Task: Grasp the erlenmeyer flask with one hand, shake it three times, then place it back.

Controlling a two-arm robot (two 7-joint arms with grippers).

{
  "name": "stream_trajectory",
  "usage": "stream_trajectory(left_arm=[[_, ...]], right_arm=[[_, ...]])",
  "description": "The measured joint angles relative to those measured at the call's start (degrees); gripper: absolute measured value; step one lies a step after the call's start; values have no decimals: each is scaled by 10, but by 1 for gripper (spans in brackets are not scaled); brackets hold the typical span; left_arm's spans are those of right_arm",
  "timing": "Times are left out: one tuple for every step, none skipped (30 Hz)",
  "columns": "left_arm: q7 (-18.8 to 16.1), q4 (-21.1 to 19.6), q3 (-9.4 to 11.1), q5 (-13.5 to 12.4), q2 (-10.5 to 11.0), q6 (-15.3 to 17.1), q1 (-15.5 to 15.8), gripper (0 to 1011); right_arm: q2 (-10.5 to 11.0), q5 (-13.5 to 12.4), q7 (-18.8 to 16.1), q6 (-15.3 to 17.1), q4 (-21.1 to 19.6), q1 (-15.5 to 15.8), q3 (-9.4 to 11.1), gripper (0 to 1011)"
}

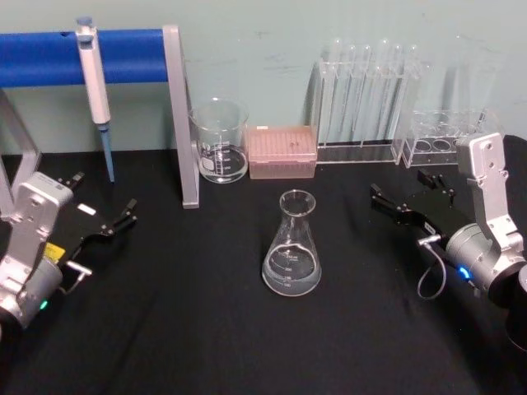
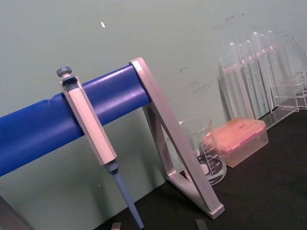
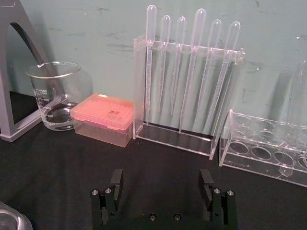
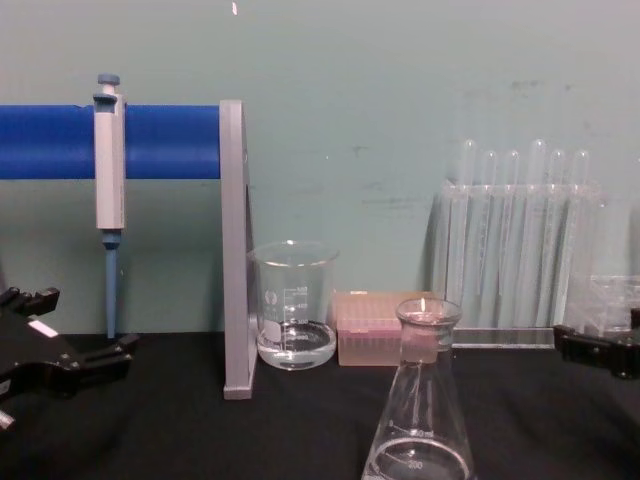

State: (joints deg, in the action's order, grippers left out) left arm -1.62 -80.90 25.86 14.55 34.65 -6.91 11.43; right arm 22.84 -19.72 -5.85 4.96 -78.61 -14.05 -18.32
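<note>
The erlenmeyer flask (image 1: pixel 291 247) is clear glass with white marks. It stands upright on the black table, about midway between my two arms, and looms near in the chest view (image 4: pixel 420 410). My left gripper (image 1: pixel 103 193) is held above the table at the left, open and holding nothing, well apart from the flask; it also appears at the chest view's left edge (image 4: pixel 85 325). On the right, my right gripper (image 1: pixel 397 184) is open too and a hand's width from the flask. The right wrist view has its two fingers spread (image 3: pixel 161 178) over bare table.
Along the back wall stand a glass beaker (image 1: pixel 220 140), a pink tip box (image 1: pixel 282 152), a clear rack of pipettes (image 1: pixel 366 99) and a clear tube rack (image 1: pixel 445 140). A pipette (image 1: pixel 95 82) hangs from the blue-barred stand (image 1: pixel 179 115) at the back left.
</note>
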Motion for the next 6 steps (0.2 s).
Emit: stream_trajectory(left_arm=[[0, 0, 0, 0, 0, 0, 0, 1001], [0, 0, 0, 0, 0, 0, 0, 1001], [0, 0, 0, 0, 0, 0, 0, 1001], [0, 0, 0, 0, 0, 0, 0, 1001], [0, 0, 0, 0, 0, 0, 0, 1001], [0, 0, 0, 0, 0, 0, 0, 1001]], right_arm=[[0, 0, 0, 0, 0, 0, 0, 1002], [0, 0, 0, 0, 0, 0, 0, 1002], [0, 0, 0, 0, 0, 0, 0, 1002], [0, 0, 0, 0, 0, 0, 0, 1002], [0, 0, 0, 0, 0, 0, 0, 1002], [0, 0, 0, 0, 0, 0, 0, 1003]])
